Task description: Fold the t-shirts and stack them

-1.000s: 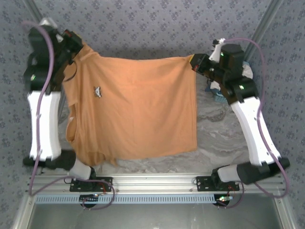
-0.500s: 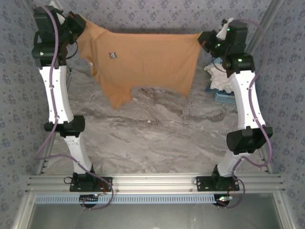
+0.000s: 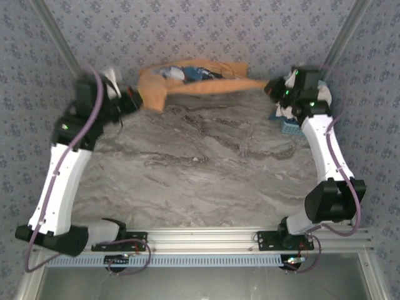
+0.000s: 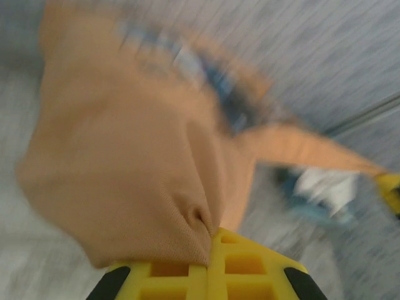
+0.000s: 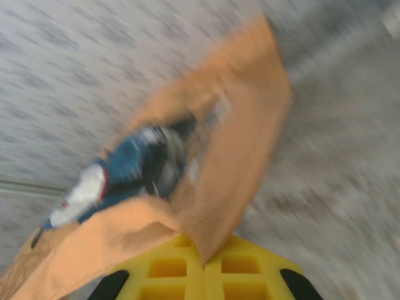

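I've got the blue basket (image 3: 287,127) with the white t-shirt (image 4: 325,187) heaped in it, both arms reaching far, left gripper (image 3: 132,100) and right gripper (image 3: 270,86) each clamped on the tan-orange t-shirt (image 3: 155,87).

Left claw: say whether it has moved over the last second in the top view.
Yes. The left claw, shut on the tan-orange t-shirt, has swung down the picture and rightward, away from the corner post.

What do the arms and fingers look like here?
The left arm and right arm have white links, black joints and small green lights. A purple cable runs along each. In the wrist views, the left fingers and right fingers are yellow plastic with square recesses.
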`<action>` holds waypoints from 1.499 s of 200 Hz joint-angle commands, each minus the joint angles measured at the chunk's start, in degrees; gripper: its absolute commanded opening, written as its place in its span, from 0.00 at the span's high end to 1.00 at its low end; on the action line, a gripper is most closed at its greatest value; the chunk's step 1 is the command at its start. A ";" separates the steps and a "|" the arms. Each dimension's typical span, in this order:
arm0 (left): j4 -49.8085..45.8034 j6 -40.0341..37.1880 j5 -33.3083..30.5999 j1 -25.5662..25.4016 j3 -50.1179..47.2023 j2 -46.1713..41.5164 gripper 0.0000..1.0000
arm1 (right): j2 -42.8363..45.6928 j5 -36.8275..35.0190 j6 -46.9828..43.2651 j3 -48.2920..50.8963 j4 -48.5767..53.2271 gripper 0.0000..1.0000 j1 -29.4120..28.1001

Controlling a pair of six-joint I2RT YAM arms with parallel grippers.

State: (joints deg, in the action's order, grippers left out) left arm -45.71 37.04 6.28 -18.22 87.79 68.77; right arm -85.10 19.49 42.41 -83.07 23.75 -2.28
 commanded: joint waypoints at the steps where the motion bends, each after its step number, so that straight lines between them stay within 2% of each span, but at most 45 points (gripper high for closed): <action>1: 4.16 6.86 -2.63 -1.96 -19.86 -4.14 1.00 | 4.95 -4.99 -1.79 13.77 -0.26 1.00 -1.70; 15: 6.48 9.98 0.11 -2.79 -29.84 -5.68 1.00 | 5.86 -6.52 -1.67 22.68 -0.97 1.00 -2.51; 35: 11.99 13.92 2.98 -5.21 -39.95 -5.07 1.00 | 4.70 -10.05 -3.50 28.90 1.30 1.00 -3.16; 80: 7.27 21.37 6.07 -7.39 -49.28 0.20 1.00 | 4.78 -15.73 -3.41 32.71 13.76 1.00 -3.38; 116: 1.73 26.46 4.99 -7.56 -52.41 -3.29 1.00 | 9.63 -17.63 0.10 35.59 19.27 1.00 -4.41; 150: 6.37 31.14 7.90 -7.60 -55.88 -3.81 1.00 | 11.06 -18.12 0.82 37.79 20.62 1.00 -5.21; 173: 6.16 33.30 9.35 -7.62 -56.50 -2.93 1.00 | 11.36 -19.16 1.01 38.55 22.04 1.00 -5.34; 217: -3.40 33.83 11.81 -7.80 -54.61 -6.24 1.00 | 10.39 -19.61 1.04 38.08 22.64 1.00 -5.23; 244: -9.81 33.54 11.94 -7.88 -55.24 -7.93 1.00 | 8.23 -23.21 0.02 36.33 25.26 1.00 -4.89; 262: -10.70 34.92 11.82 -8.13 -57.09 -10.74 1.00 | 7.76 -25.48 -0.31 35.49 26.51 1.00 -4.76; 290: -3.29 41.08 18.65 -9.09 -61.84 -15.83 0.73 | 7.44 -27.14 -0.38 35.68 26.84 1.00 -3.66; 294: -3.66 41.55 19.03 -9.20 -61.80 -16.35 0.68 | 7.20 -26.90 -0.48 35.72 26.72 0.96 -3.40; 300: -5.10 41.60 19.20 -9.20 -61.07 -17.07 0.60 | 6.81 -26.38 -0.77 35.70 26.44 0.85 -2.98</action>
State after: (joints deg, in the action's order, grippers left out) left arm -47.92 66.83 19.07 -26.68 27.66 54.33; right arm -77.21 -4.21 42.39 -46.13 47.68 -6.63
